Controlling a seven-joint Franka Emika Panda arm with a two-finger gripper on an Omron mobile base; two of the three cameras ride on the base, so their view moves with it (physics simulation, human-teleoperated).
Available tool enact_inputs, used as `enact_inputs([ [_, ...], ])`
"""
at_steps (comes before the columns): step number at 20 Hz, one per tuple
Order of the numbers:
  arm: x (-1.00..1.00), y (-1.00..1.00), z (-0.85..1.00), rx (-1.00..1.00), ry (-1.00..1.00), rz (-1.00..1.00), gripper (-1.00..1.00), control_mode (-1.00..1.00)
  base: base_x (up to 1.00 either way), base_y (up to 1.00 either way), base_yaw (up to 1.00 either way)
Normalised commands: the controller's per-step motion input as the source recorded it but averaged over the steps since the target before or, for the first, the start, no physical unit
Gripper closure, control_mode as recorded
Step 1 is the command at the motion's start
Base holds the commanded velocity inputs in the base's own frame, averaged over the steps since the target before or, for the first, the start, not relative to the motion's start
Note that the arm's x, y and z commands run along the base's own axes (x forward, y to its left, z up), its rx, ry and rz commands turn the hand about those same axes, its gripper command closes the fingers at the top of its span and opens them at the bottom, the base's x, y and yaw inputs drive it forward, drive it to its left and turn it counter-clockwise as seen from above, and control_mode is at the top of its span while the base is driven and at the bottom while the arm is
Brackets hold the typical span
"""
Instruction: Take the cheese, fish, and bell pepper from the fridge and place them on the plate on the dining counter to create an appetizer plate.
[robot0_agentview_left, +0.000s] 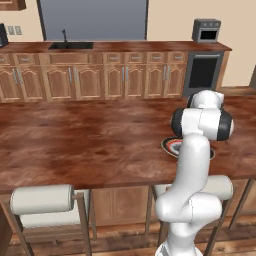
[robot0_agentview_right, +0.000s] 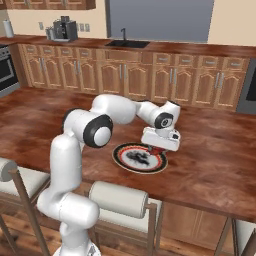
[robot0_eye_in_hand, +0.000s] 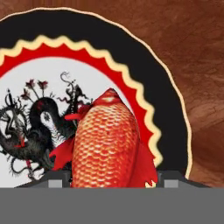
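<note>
The red-orange, scaly fish sits between my two dark fingertips, and my gripper is shut on it. It hangs just above the plate, over the right part of the plate's red-and-white centre. From the right base view, my gripper points down at the plate's right side, with the fish as a red patch under the hand. The plate lies on the dining counter, partly behind my arm. The cheese, bell pepper and fridge are out of view.
White-cushioned stools stand along the counter's near edge. Behind the counter runs a row of wooden wall cabinets with a sink, an oven, a toaster oven and a coffee machine.
</note>
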Motion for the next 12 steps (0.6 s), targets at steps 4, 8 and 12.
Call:
enact_inputs([
  [4, 0.30, 0.00, -0.14, 0.00, -0.01, 0.00, 1.00, -1.00, 0.00, 0.00, 0.00],
  [8, 0.06, 0.01, -0.19, 0.00, -0.07, 0.00, 1.00, -1.00, 0.00, 0.00, 0.00],
  [12, -0.22, 0.37, -0.22, -0.05, -0.19, 0.00, -1.00, -1.00, 0.00, 0.00, 0.00],
])
